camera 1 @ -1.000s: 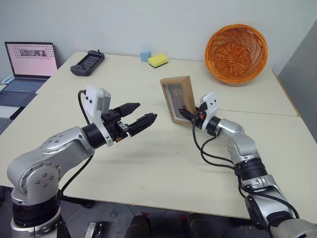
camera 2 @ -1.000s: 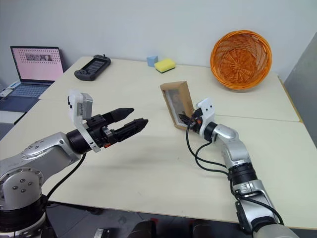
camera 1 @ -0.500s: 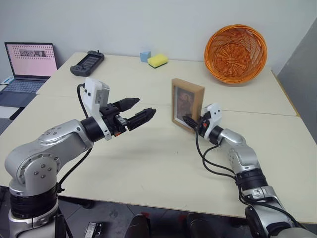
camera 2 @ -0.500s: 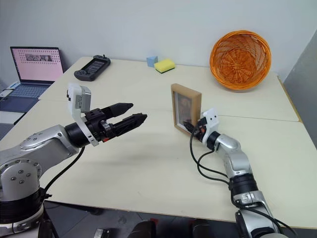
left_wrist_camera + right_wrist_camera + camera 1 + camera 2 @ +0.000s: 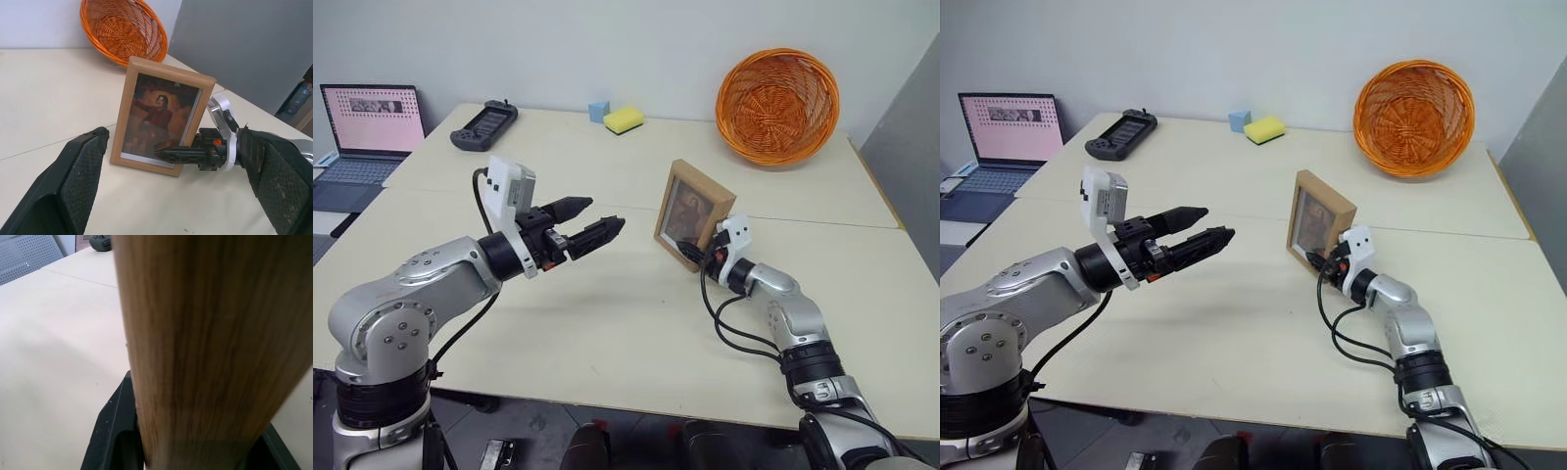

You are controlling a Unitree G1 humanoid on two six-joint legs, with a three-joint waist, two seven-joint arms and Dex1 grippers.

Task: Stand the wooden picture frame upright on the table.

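Upright frame pinched at its lower corner

Now the wooden picture frame [image 5: 693,214] stands on its bottom edge on the bench [image 5: 607,323], near the seam, leaning back a little, portrait facing the left arm. The right gripper [image 5: 697,257] reaches in low and level from the right, forearm stretched across the bench, its fingers [image 5: 173,154] closed on the frame's lower right corner. The left gripper [image 5: 589,223] hovers level, well apart from the frame and pointed toward it, elbow bent, fingers [image 5: 80,183] spread wide and empty.
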